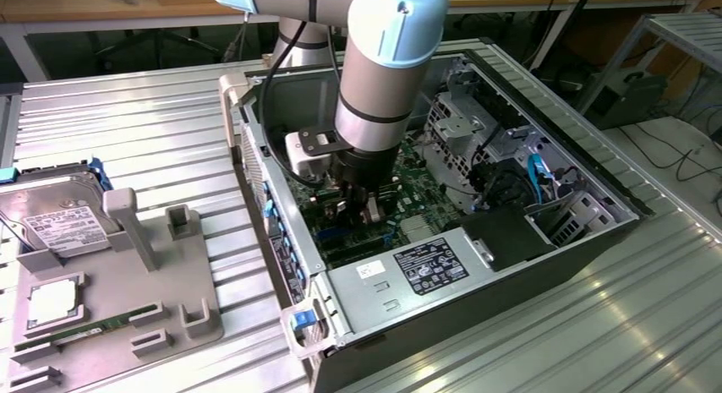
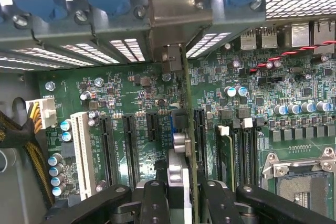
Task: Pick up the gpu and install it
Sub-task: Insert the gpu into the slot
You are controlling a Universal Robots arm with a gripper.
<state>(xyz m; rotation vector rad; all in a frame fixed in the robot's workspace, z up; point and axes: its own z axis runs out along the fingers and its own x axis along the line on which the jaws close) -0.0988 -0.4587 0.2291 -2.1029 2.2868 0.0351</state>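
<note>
My tool (image 2: 181,192) pinches gpu (image 2: 185,129) edge-on over motherboard (image 2: 131,93) | bracket (image 2: 176,3) at rear slots | risk: tilted card misses slot, jams.

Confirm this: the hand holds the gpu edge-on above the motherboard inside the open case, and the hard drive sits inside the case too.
Wrong on the hard drive: the exterior view shows it outside the case, on the grey holder at that view's left. The hand does hold the gpu edge-on above the motherboard.
</note>
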